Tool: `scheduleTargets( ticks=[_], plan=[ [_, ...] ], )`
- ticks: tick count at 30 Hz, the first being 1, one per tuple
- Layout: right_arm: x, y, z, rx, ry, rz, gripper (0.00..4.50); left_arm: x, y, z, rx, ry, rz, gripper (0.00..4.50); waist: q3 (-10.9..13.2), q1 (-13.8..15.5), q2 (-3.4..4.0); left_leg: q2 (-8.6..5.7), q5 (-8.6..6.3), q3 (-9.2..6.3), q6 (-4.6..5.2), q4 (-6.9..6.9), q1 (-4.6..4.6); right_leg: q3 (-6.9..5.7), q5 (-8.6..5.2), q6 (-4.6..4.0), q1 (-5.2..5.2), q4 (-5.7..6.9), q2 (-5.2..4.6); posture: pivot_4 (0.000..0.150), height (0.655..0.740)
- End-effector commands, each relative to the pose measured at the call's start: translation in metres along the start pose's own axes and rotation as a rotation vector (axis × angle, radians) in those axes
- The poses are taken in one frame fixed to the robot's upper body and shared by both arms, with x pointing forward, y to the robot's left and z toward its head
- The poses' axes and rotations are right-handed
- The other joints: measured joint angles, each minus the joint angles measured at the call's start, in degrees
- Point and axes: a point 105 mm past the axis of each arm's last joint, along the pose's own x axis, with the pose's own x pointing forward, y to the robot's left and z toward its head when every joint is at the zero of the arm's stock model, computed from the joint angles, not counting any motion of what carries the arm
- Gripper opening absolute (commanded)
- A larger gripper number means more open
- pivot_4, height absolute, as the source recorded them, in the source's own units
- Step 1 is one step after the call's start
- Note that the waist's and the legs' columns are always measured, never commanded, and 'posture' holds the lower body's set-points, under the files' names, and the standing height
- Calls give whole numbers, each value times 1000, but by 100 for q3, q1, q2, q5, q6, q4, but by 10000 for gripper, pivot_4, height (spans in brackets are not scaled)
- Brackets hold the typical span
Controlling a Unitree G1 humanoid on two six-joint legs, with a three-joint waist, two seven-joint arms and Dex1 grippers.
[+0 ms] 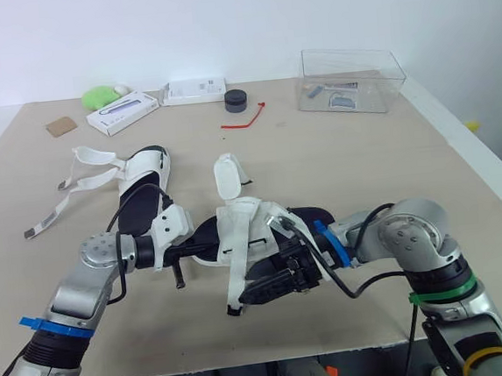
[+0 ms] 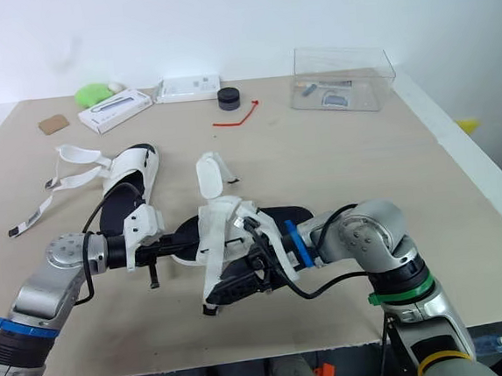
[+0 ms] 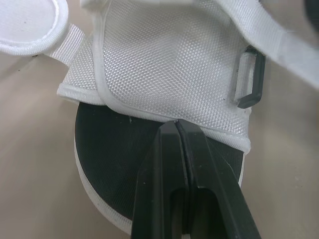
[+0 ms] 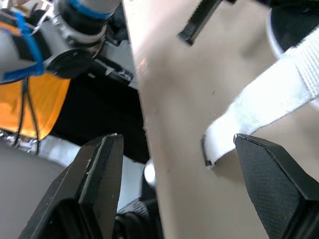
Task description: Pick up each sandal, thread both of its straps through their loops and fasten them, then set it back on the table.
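A black-soled sandal with white straps (image 1: 254,227) is held low over the table's front middle, its undone straps standing up and hanging down. My left gripper (image 1: 188,237) reaches its toe end. In the left wrist view the fingers (image 3: 164,164) are pressed together at the edge of the white upper (image 3: 169,64), over the black insole. My right gripper (image 1: 273,285) is under the sandal's near side and open wide. The hanging strap end (image 4: 219,144) lies between its fingers (image 4: 94,184) without touching them. A second sandal (image 1: 142,184) lies at the left with its straps spread out.
At the back stand a clear plastic box (image 1: 351,78), two white boxes (image 1: 123,111) (image 1: 194,90), a black round lid (image 1: 235,100), a red tie (image 1: 245,118), a green object (image 1: 100,96) and a brown coaster (image 1: 61,126). The table's front edge (image 1: 249,362) is close below the grippers.
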Motion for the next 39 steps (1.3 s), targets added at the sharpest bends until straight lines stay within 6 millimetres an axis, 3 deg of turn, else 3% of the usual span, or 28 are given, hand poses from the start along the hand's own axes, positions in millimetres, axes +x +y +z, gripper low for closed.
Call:
scheduleTargets(
  ticks=[1,12,18,25,28,34,39],
  plan=[
    [0,-1,9,-14,-25,-26,38093,-1,0,6,19,-15,4,0,0,-1,0,0,0,0,0,0,0,0,0,0,0,0,-1,1500,7400],
    [-11,-3,5,-12,-4,-67,38093,0,0,5,18,-14,-8,0,0,-1,0,1,0,-2,0,0,0,-1,0,1,0,0,1,1500,7400],
    [2,0,19,4,-45,-45,38093,1,-1,5,17,-16,-14,0,0,-9,0,4,0,-1,0,0,2,1,0,0,0,0,3,1500,7400],
    [9,-2,19,9,-35,-77,38093,1,1,5,17,-15,-8,0,0,-8,0,1,0,-2,0,-1,-2,-2,1,-1,-1,-1,-3,1500,7400],
    [13,-1,17,12,-28,-76,29287,0,0,5,16,-14,-9,0,0,-8,0,1,-1,-3,0,-1,-2,-2,0,-1,-1,-1,-4,1500,7400],
    [16,-8,16,39,-26,-107,1297,1,0,5,16,-14,-9,0,0,-9,0,2,0,-5,0,-1,-1,-3,0,0,-1,-1,-2,1500,7400],
    [15,-10,15,56,-31,-116,441,1,0,5,15,-17,-6,0,0,-9,0,2,0,-4,0,-1,-2,-2,0,0,-1,-1,-2,1500,7400]
  ],
)
